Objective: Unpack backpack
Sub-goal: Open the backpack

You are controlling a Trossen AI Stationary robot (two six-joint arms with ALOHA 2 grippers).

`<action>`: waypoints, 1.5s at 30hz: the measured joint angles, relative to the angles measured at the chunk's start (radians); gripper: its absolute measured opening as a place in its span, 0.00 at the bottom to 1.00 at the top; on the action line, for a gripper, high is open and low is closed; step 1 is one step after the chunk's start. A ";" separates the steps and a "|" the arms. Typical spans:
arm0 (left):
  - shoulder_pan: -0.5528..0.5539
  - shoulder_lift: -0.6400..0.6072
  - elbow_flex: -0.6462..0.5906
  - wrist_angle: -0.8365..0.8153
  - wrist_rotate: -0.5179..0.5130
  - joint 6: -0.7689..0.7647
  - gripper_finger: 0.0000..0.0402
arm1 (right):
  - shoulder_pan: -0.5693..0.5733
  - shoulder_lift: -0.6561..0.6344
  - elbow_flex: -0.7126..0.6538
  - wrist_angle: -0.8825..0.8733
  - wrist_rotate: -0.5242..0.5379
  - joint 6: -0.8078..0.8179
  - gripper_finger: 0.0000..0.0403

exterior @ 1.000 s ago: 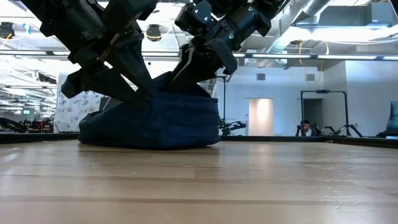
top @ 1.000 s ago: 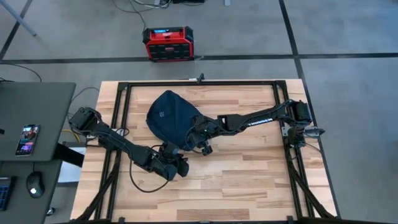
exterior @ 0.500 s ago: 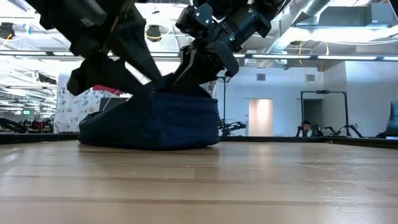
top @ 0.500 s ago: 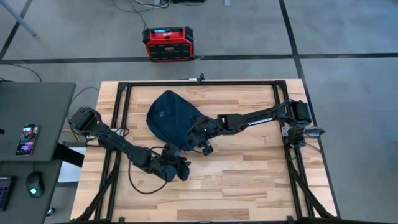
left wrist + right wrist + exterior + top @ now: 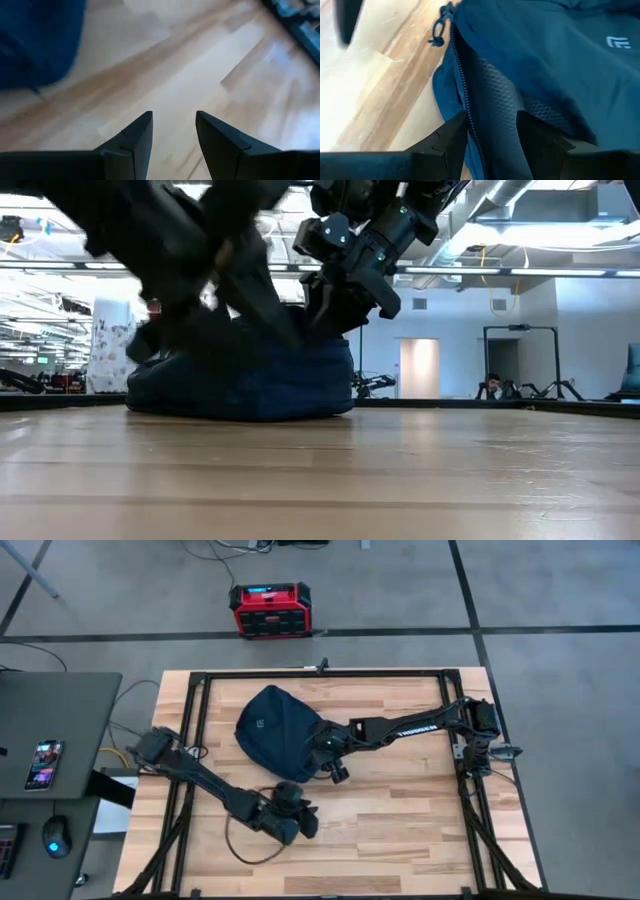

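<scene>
backpack [image 5: 274, 729], left end effector [image 5: 172, 131] withdrawn (empty)

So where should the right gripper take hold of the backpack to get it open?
A judgement: take the zipper pull at the end of the zipper track along the backpack edge facing the table's front. It juts clear of the fabric, so fingers can close around it. The right gripper, open, already sits over that edge; the left gripper, open, is over bare wood.

The left arm reached low toward the near middle, its end effector [image 5: 173, 131] spread and empty. The right arm stretched leftward, its end effector [image 5: 490, 131] also spread.
</scene>
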 joint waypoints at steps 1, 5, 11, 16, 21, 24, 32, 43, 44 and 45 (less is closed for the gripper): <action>0.002 0.023 0.020 -0.033 -0.004 -0.020 0.33 | 0.000 0.000 0.000 0.000 0.000 0.000 0.40; -0.002 0.035 0.104 -0.236 0.000 -0.144 0.33 | 0.001 0.000 0.000 0.001 0.000 0.000 0.40; -0.063 -0.050 0.182 -0.607 -0.023 -0.268 0.33 | 0.002 0.000 0.000 0.012 0.000 0.001 0.40; -0.079 -0.116 0.177 -0.684 -0.163 -0.347 0.33 | 0.002 0.000 -0.001 0.015 0.000 0.001 0.40; -0.073 -0.106 0.177 -0.697 -0.218 -0.428 0.34 | 0.002 0.000 -0.001 0.016 0.000 0.003 0.40; -0.068 -0.078 0.177 -0.700 -0.222 -0.484 0.36 | 0.002 0.000 -0.001 0.017 0.000 0.005 0.40; -0.030 0.005 0.175 -0.694 -0.253 -0.596 0.40 | 0.002 0.000 -0.001 0.021 0.000 0.030 0.40; 0.063 0.025 0.181 -0.709 -0.223 -0.535 0.12 | 0.003 0.000 -0.002 0.001 0.000 0.056 0.40; 0.063 0.019 0.181 -0.701 -0.211 -0.509 0.06 | 0.003 0.000 -0.002 0.000 0.000 0.056 0.40; 0.061 0.014 0.182 -0.696 -0.201 -0.491 0.04 | 0.005 0.000 -0.002 0.002 -0.001 0.056 0.40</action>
